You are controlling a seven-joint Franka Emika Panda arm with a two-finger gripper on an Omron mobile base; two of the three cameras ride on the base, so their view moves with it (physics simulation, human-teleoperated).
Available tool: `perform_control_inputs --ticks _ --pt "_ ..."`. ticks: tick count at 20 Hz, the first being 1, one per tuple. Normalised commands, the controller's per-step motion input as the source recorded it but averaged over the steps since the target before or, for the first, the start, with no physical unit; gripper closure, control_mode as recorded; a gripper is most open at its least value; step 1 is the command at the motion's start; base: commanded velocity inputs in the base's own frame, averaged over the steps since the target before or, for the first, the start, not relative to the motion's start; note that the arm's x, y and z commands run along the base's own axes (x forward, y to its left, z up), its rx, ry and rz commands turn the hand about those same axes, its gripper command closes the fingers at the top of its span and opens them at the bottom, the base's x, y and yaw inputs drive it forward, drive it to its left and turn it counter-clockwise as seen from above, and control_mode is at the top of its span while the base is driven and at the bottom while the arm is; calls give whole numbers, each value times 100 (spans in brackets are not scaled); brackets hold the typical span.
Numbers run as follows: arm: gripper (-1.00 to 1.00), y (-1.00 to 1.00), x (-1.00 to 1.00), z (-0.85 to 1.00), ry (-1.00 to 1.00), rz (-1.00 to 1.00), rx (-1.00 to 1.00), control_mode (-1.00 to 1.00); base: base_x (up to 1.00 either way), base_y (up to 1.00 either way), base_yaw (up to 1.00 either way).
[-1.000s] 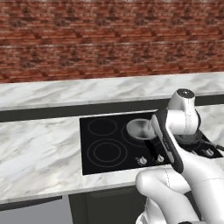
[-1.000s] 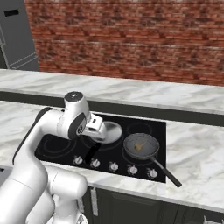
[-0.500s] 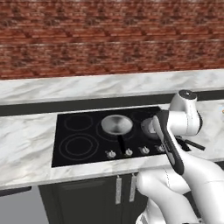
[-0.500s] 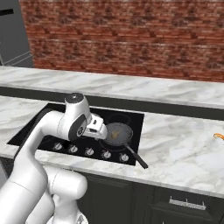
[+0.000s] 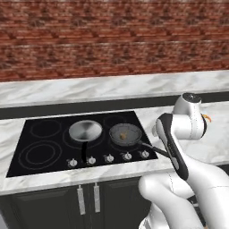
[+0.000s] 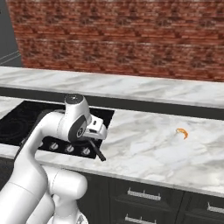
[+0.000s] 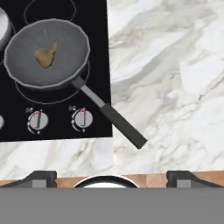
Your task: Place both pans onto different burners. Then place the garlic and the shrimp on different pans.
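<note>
Two pans [image 5: 85, 131] sit on separate burners, garlic [image 7: 45, 56] in the darker (right) one; shrimp [image 6: 182, 133] lies on the surface, far right; tool [image 7: 111, 177] wide, empty.

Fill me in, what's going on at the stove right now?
Both pans sit on burners: the silver pan is empty, and the grey pan holds the garlic. The shrimp lies on the counter to the right. The gripper is open and empty, above the cooktop's right edge.
</note>
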Motion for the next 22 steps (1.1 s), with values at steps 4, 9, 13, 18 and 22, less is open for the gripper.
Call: perform_control_inputs --ticks 4,9,13,18,22 --pt "-100 0 0 0 0 0 0 100 7 -58 -11" --pt "-100 0 0 0 0 0 0 100 19 -51 -8" --pt "-100 0 0 0 0 0 0 100 27 -55 -4" --pt "-100 0 0 0 0 0 0 100 25 -68 -1" --pt "-100 0 0 0 0 0 0 100 31 -58 -1"
